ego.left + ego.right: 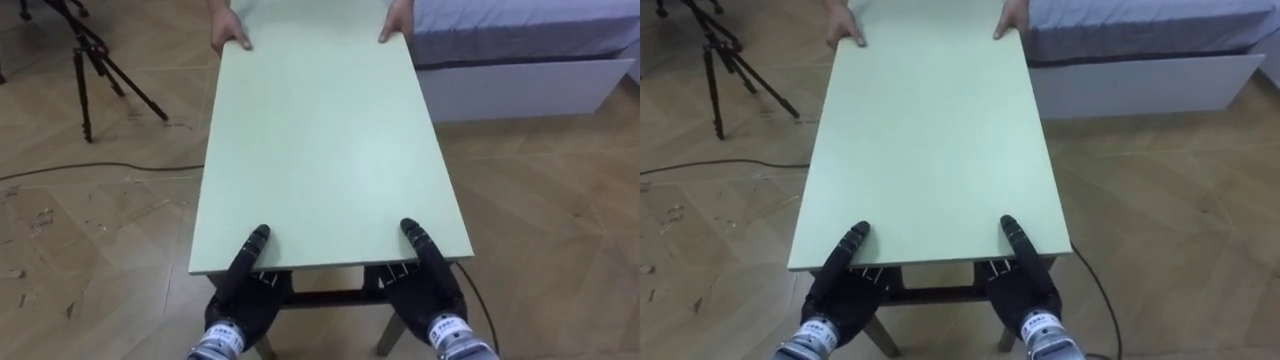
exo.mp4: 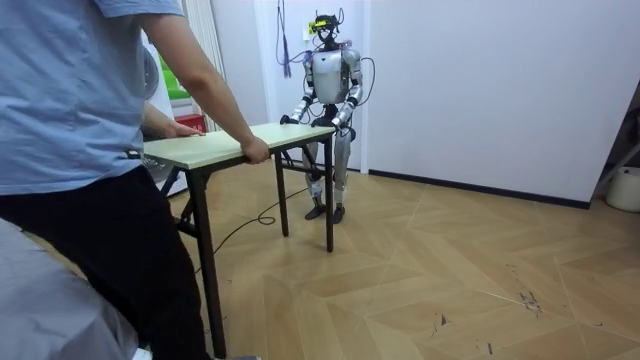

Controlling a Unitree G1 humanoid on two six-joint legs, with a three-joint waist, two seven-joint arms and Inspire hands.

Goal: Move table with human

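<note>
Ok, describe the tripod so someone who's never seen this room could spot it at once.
Start at the pale green table in the middle of the wooden floor. To its left, level with its far end, a black tripod stands on the floor. Unlike the dark cable lying flat nearer the robot, it rises on thin splayed legs.

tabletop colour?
Pale green tabletop, plain, no pattern; clearest in the left eye view.

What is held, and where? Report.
The table: left hand and right hand clamp its near edge, thumbs on top; a person's hands hold the far edge.
</note>
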